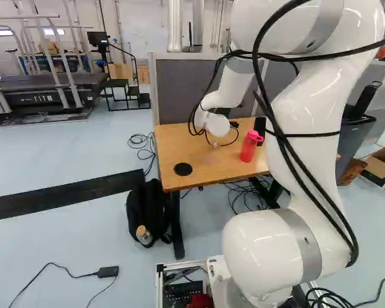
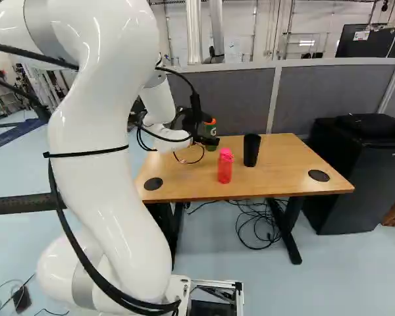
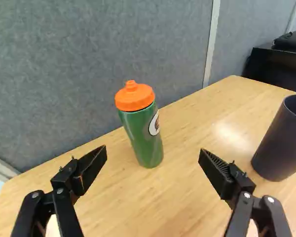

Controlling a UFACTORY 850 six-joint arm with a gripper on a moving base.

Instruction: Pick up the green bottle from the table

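In the right base view my gripper [image 2: 189, 124] is over the far left part of the table, partly overlapping the green bottle [image 2: 210, 145] with its orange lid. Seen from the wrist, my gripper [image 3: 153, 152] has its two fingers spread wide with nothing gripped. The green bottle [image 3: 143, 133] stands upright on the wooden table [image 3: 177, 197], ahead of the gap between the fingers and touched by neither. Its lower body shows fully.
A black cup [image 3: 282, 140] stands beside the green bottle, beyond one finger. A pink-red bottle [image 2: 224, 166] is on the table nearer the base. Grey partitions [image 3: 89, 64] rise behind the table. A backpack [image 1: 147, 208] lies by a table leg.
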